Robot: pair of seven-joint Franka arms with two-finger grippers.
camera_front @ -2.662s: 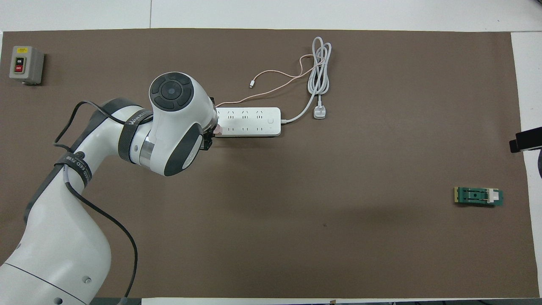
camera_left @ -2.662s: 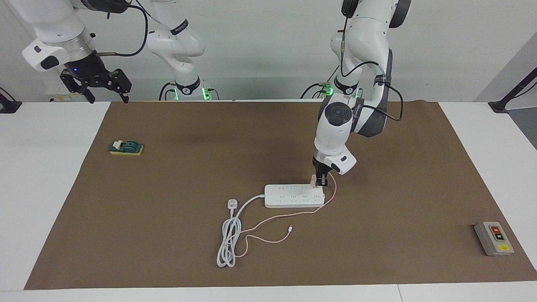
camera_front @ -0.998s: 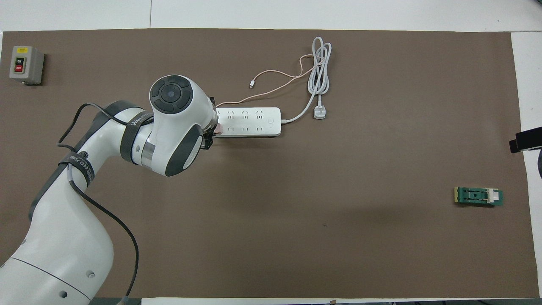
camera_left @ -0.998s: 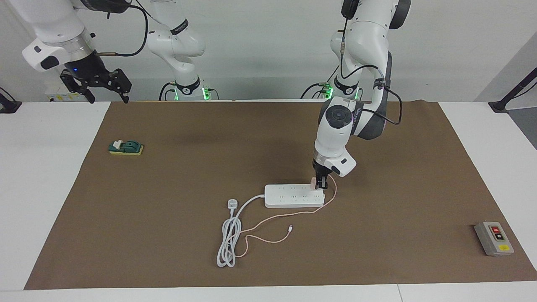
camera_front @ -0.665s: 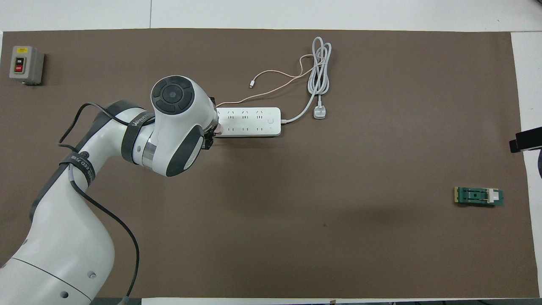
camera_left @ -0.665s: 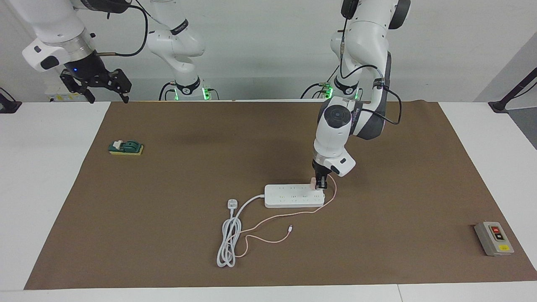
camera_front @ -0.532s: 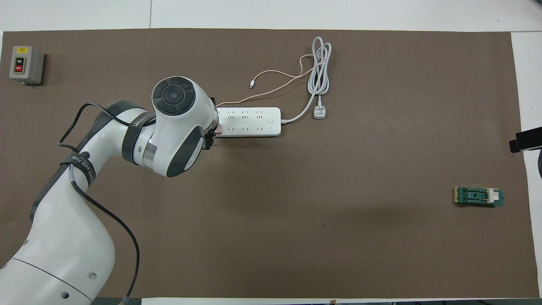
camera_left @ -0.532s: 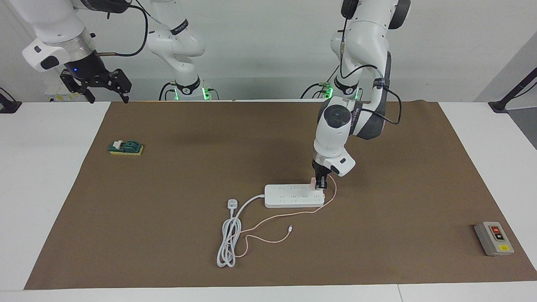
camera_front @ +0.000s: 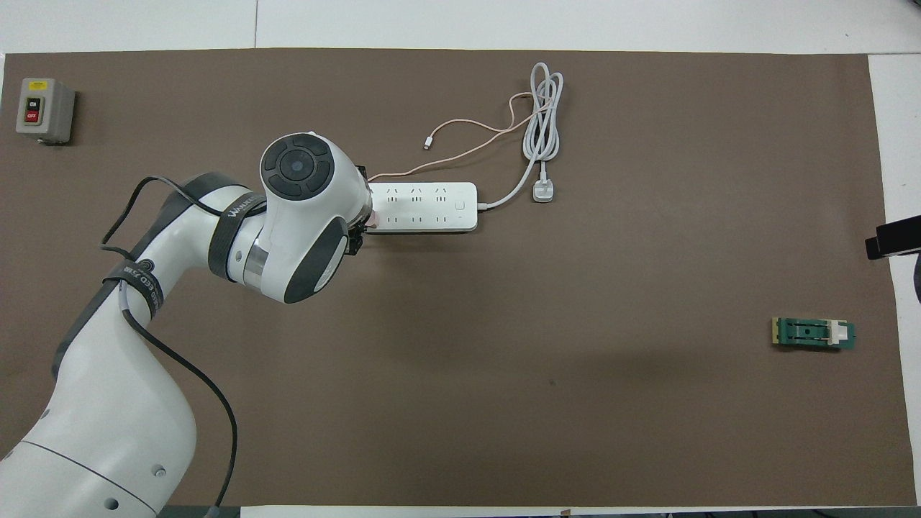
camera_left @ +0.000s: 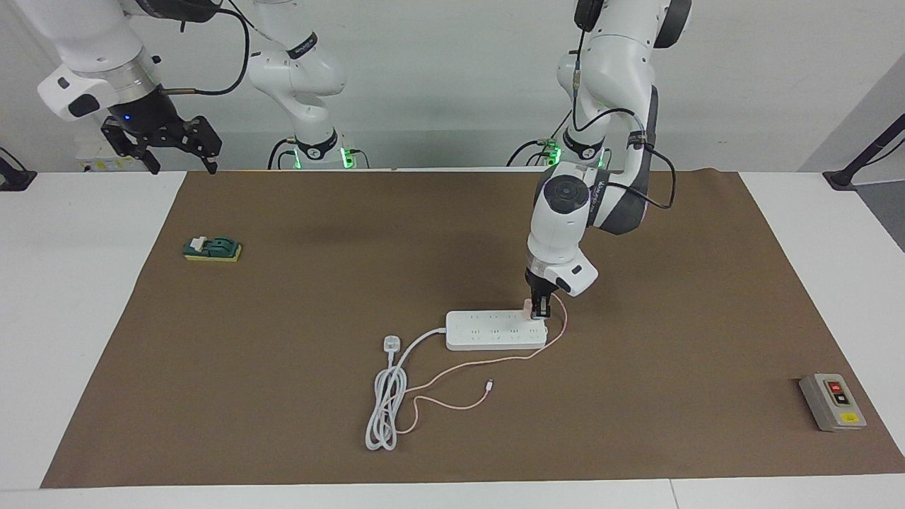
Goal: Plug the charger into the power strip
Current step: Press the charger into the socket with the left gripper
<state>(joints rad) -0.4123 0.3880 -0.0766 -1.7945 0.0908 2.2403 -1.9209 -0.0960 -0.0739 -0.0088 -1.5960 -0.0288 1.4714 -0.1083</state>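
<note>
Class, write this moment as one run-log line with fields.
left gripper: shut on charger, at power strip end socket | right gripper: open, waiting, raised | plug-in: seating not confirmed

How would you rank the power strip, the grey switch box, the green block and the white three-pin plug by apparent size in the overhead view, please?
1. power strip, partly covered by the left arm, still clearly largest
2. green block and grey switch box: look alike, not ranked
3. white three-pin plug, smallest

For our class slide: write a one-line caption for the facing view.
Left gripper holds the pink charger on the white power strip.
</note>
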